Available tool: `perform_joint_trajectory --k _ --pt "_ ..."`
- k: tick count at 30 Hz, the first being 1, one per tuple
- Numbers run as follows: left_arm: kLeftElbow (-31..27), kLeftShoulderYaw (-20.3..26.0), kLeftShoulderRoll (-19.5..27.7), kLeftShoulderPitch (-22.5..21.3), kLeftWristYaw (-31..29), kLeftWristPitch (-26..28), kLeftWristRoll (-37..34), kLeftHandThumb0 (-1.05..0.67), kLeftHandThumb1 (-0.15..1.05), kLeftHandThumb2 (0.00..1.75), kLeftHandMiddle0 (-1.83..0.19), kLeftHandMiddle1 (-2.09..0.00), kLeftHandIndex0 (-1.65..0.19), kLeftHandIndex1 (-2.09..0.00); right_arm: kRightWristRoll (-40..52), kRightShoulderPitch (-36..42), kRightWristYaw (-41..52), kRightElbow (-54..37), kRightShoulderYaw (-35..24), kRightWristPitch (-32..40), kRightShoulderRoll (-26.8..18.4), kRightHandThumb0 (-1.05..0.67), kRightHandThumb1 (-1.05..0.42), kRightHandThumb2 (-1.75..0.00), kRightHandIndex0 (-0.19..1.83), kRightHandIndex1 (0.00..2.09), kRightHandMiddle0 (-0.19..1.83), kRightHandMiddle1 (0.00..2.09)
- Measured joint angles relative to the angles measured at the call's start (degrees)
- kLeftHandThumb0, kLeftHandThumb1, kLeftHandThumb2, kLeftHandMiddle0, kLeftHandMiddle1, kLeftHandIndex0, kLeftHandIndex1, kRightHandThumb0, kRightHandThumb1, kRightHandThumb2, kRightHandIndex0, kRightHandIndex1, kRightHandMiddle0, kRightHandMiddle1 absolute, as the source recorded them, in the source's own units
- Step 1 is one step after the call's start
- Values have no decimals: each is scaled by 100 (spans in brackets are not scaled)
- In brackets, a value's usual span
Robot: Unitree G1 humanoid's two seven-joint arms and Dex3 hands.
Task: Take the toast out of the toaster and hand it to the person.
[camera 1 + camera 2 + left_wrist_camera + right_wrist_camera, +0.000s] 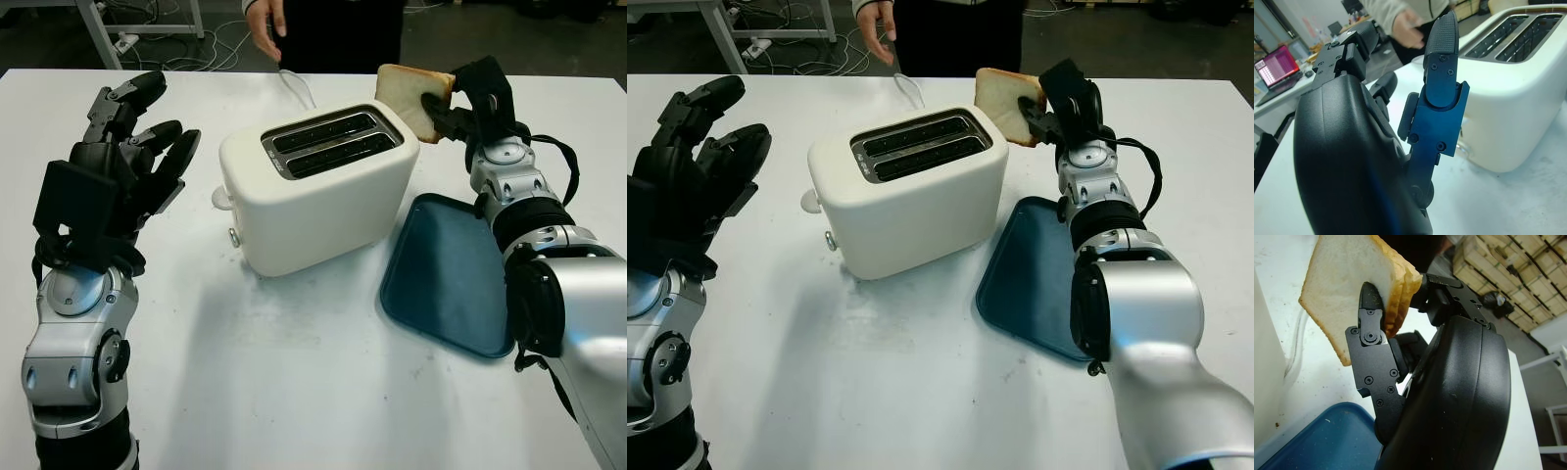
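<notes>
One right hand pinches toast aloft beyond the toaster; left hand open.

Toaster at the table's middle. Right of the toaster, just beside it: tray, flat on the table. Beyond the toaster's far right corner: toast, pinched in the right hand. Left of the toaster, apart from it: left hand, raised and open. Behind the toaster, past the table's far edge: person's hand.
</notes>
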Motion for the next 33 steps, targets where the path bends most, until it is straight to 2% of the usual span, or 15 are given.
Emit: perform_joint_trajectory --k 5,8,21,27,31,33 --pt "0 4 -1 0 -5 -8 -4 -60 92 19 0 -88 -4 -70 2 0 0 3 -71 -52 -2 -19 -92 -35 74 175 42 175" --pt "-1 6 -1 0 -5 -6 -4 -61 92 19 0 -87 -4 -70 2 0 -24 6 -95 -52 -4 -21 -92 -33 76 175 47 175" --pt "-1 7 -4 0 -6 -9 -5 -60 92 19 0 -88 -4 -72 11 -1 -93 8 -176 -51 -7 -20 -92 -29 75 175 48 175" --pt "-1 3 -20 1 1 -10 -3 -61 92 20 0 -89 -5 -72 -5 -2 -112 8 -136 -50 -8 -22 -92 -34 73 175 48 175" --pt "21 8 -14 2 -51 -107 -3 -61 92 20 0 -89 -4 -72 7 -3 -110 8 -161 -50 -10 -22 -92 -34 70 175 38 175" --pt "20 -3 -14 3 -45 -110 7 -61 92 21 0 -89 -5 -71 9 -5 -104 8 -165 -51 -10 -22 -92 -34 71 175 41 175"
